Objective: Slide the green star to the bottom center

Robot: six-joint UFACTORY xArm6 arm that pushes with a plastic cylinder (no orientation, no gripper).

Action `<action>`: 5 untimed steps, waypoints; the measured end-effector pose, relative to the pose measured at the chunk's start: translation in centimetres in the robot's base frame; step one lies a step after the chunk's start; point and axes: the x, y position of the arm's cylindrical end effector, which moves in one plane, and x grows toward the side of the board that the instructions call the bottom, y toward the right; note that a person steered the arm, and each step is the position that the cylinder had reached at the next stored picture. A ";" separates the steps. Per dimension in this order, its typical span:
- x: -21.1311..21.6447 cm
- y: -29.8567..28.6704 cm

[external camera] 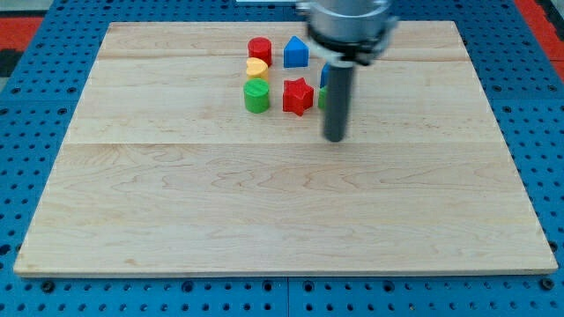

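Camera view: my tip [335,138] rests on the wooden board [264,220], a little far of the board's middle and slightly right of centre. It is a plain rod with no jaws, so nothing to spread or pinch; it holds nothing. Green star [323,97]: only a sliver of green shows at the rod's left edge, just far of my tip, the rest hidden behind the rod, so its star shape cannot be confirmed and contact with the rod cannot be told. Red star [298,96] sits just left of that sliver. Green cylinder [256,96] lies further left, with a yellow block [256,67] just beyond it and a red cylinder [259,49] beyond that. Blue house-shaped block [296,53] stands far of the red star. Another blue block [324,75] peeks out at the rod's left edge, mostly covered, shape unclear. Arm housing [345,22] is cut off at the view's top. Near half of the board carries no blocks.
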 end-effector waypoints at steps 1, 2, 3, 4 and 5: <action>0.1 5.2; -3.4 5.3; -7.1 5.3; -9.1 4.1; -9.1 0.6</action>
